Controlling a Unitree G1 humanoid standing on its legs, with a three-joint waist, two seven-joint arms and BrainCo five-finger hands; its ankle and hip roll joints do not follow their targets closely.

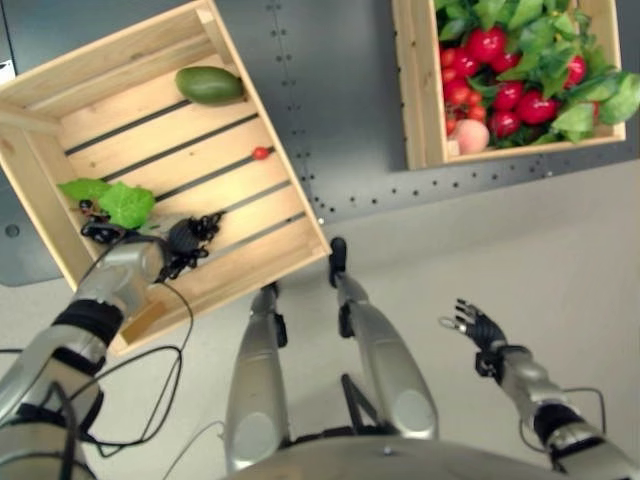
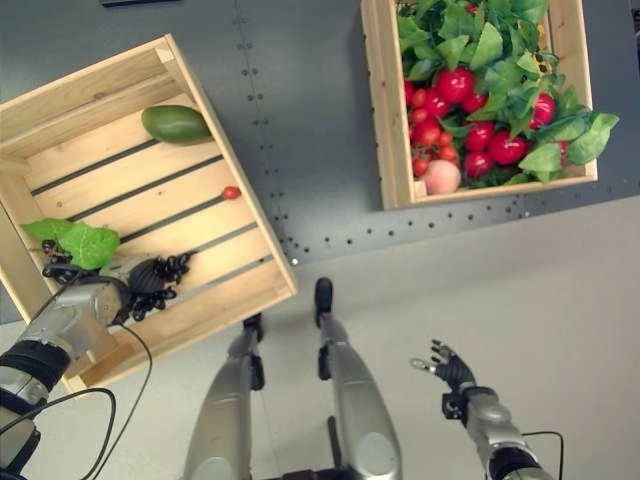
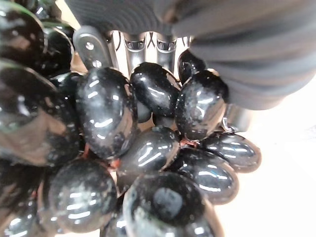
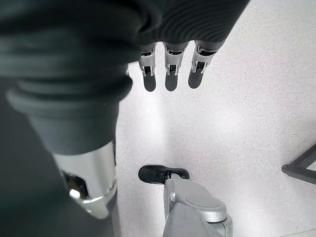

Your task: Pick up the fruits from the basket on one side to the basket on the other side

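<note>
A bunch of black grapes sits in the left hand, whose fingers curl round the glossy berries. The hand and bunch are inside the left wooden crate, over its slatted bottom near the near edge. Just beside the hand, toward the crate's left wall, lies a green leaf. A small red fruit rests mid-crate toward the right wall, and a green avocado lies near the far wall.

Well apart, at the far right, stands the right wooden crate, heaped with red fruits and green leaves, a peach at its near edge.

The right hand hangs over the pale floor with fingers straight and released, holding nothing.
</note>
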